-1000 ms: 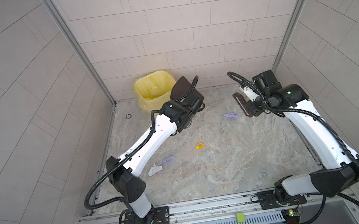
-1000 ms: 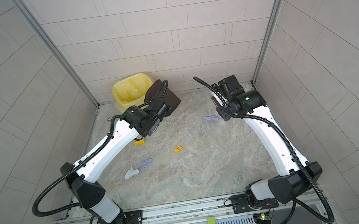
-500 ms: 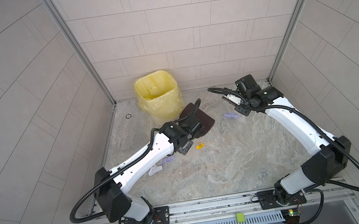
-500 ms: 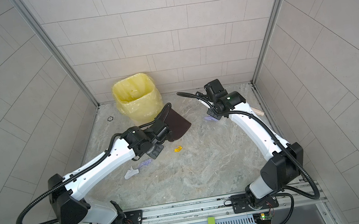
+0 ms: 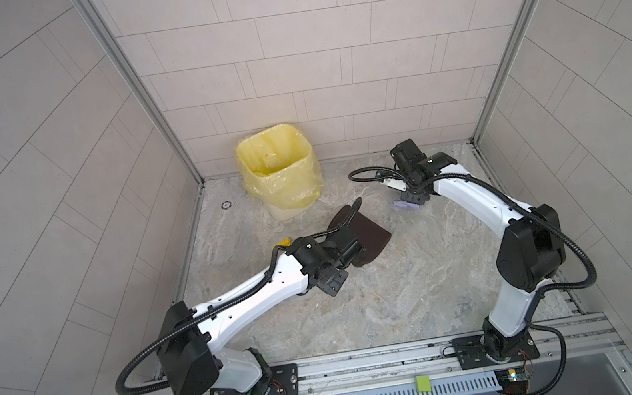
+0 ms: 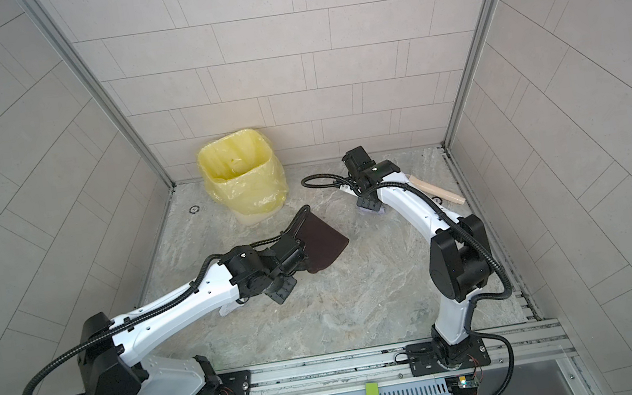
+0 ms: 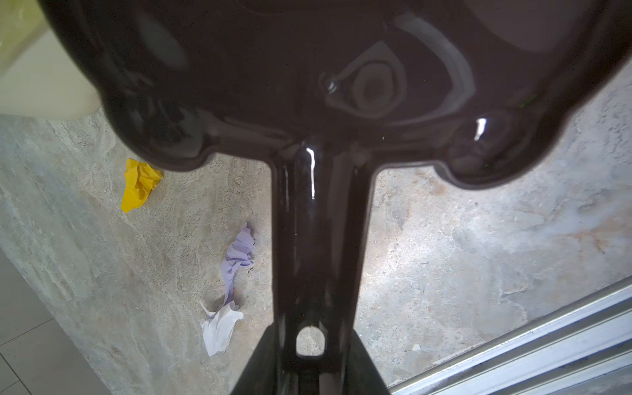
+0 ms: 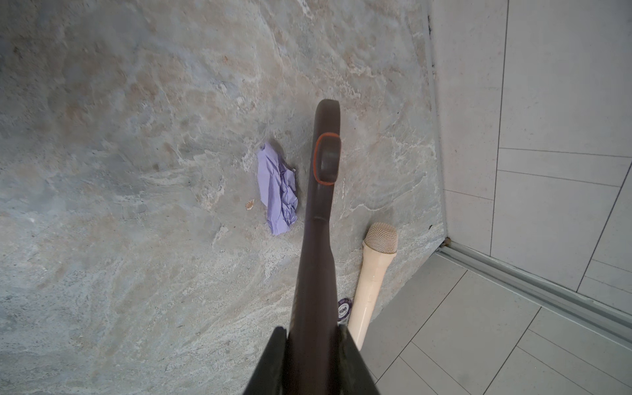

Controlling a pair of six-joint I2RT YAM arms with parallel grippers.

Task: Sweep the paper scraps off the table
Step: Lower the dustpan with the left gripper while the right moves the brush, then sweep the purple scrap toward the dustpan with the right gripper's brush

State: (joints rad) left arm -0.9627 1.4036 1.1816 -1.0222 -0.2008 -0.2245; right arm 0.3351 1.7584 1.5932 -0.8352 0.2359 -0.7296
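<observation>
- Both arms have shifted in the last second. The left arm has brought the dustpan (image 5: 370, 237) from up by the yellow-lined bin (image 5: 279, 174) down to the middle of the table (image 5: 404, 299). The right arm has swung the brush (image 8: 321, 205) leftward until it stands just beside a lilac scrap (image 8: 278, 188), which has not moved.
- The left claw (image 7: 309, 359) is clenched on the dustpan's handle, close to the hanging hole. Gripping that far back leaves the whole pan free to lie low as a catcher, I judge.
- The right claw (image 8: 313, 355) is clamped round the brush handle. The brush head sits on the right side of the lilac scrap, seemingly placed to push it left toward the pan. Whether the bristles touch the table cannot be told.
- Of the paper scraps, that lilac one lies far and right of centre, well apart from the pan.
- The left wrist view shows a yellow scrap (image 7: 140, 186), a second lilac scrap (image 7: 239, 253) and a white scrap (image 7: 219, 328). They lie on the left side near the left arm, behind the pan's back edge, so the pan as it sits would not catch them.
- The only readable writing is "500" on a poker chip (image 8: 343, 309), lying against a beige toy microphone (image 8: 372, 273) by the right wall. Its finer lettering is too small to read, and no brand shows on the brush or dustpan.
</observation>
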